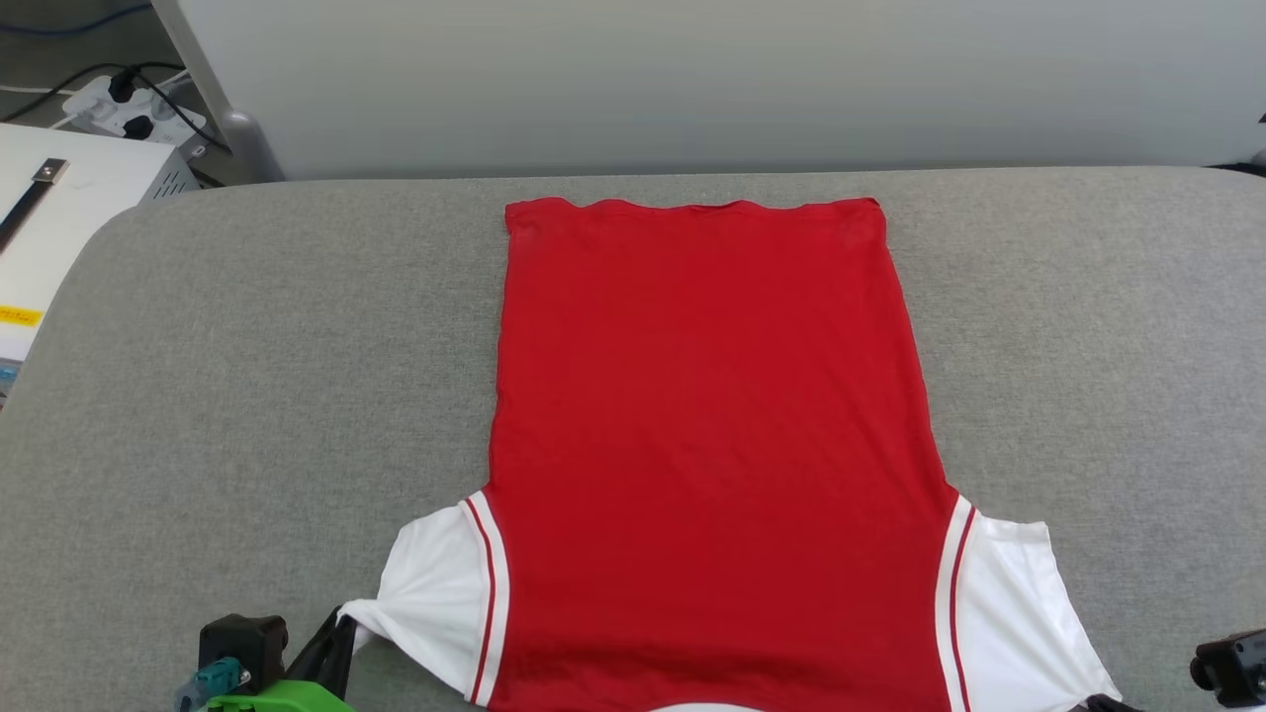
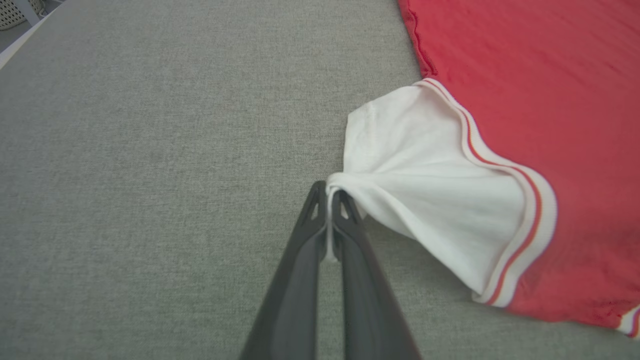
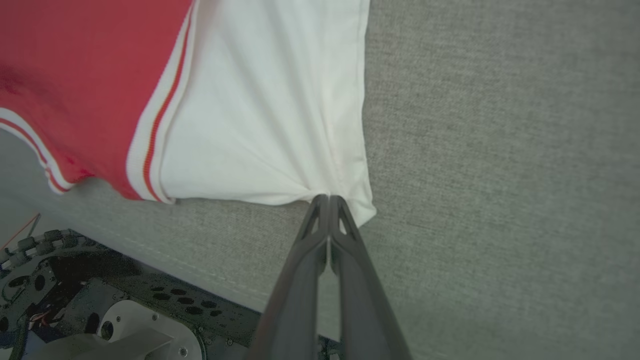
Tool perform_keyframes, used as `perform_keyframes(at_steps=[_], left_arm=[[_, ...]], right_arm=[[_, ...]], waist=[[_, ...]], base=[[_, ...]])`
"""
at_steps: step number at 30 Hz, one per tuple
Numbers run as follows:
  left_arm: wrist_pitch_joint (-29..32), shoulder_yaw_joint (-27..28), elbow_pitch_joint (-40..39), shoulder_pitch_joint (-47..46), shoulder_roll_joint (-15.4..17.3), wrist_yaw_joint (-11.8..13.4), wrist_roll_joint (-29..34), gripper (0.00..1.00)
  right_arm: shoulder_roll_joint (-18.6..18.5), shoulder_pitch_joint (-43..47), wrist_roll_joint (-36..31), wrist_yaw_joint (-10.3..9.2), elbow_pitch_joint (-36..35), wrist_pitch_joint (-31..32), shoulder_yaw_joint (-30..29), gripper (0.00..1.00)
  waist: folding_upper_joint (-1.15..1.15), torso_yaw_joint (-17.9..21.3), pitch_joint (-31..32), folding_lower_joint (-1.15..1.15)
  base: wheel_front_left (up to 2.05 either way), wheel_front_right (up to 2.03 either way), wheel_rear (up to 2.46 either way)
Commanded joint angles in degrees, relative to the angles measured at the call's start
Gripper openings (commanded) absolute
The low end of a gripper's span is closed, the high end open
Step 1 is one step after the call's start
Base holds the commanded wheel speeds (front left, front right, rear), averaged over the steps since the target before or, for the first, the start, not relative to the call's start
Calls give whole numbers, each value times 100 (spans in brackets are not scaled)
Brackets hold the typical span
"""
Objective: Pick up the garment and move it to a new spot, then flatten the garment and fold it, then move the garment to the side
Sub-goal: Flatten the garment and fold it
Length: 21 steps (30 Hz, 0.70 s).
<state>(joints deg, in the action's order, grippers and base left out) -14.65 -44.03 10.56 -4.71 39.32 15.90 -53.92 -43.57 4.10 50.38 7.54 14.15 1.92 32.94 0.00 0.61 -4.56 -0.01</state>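
left gripper (image 2: 329,192): at the near edge of the bench (image 1: 247,396), clenched on a pinch of the left sleeve (image 2: 425,170), grasping it at the outer corner. the white cloth is drawn to a point between the tips, and folds fan back toward the shoulder seam. right gripper (image 3: 328,200): also closed, grasping the lower edge of the right sleeve (image 3: 270,115) close to its outer corner, creases running out from the pinch. below that grip, past the bench's stitched edge, sits a dark perforated plate (image 3: 150,295) of the robot's base. garment (image 1: 712,396): lies flat on the grey fabric bench, about centred, plain red side up, collar end nearest the robot. both sleeves are spread to the sides. striped trim (image 1: 490,583), red and white, marks each sleeve seam. red body smooth, few wrinkles. hem (image 1: 692,206) slightly wavy, lying near the far edge of the bench. beyond the bench: a pale panel (image 1: 692,79); far left, a white power strip (image 1: 129,114) with black plugs and cables.
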Motion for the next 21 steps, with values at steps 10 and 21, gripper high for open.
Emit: perform_keyframes(at_steps=[10, 21], left_arm=[[-34, 223, -472, -156, -61, 143, 561, 0], [-34, 240, -1074, -891, -218, 209, 1135, 0]], right_arm=[[-35, -371, -782, -5, -828, 345, -1607, 100], [139, -3236, -1517, -5, -1347, 1559, -2711, 100]], waist=[[0, -134, -452, 1], [0, -720, -1484, 1]], base=[[0, 0, 0], [0, 0, 0]])
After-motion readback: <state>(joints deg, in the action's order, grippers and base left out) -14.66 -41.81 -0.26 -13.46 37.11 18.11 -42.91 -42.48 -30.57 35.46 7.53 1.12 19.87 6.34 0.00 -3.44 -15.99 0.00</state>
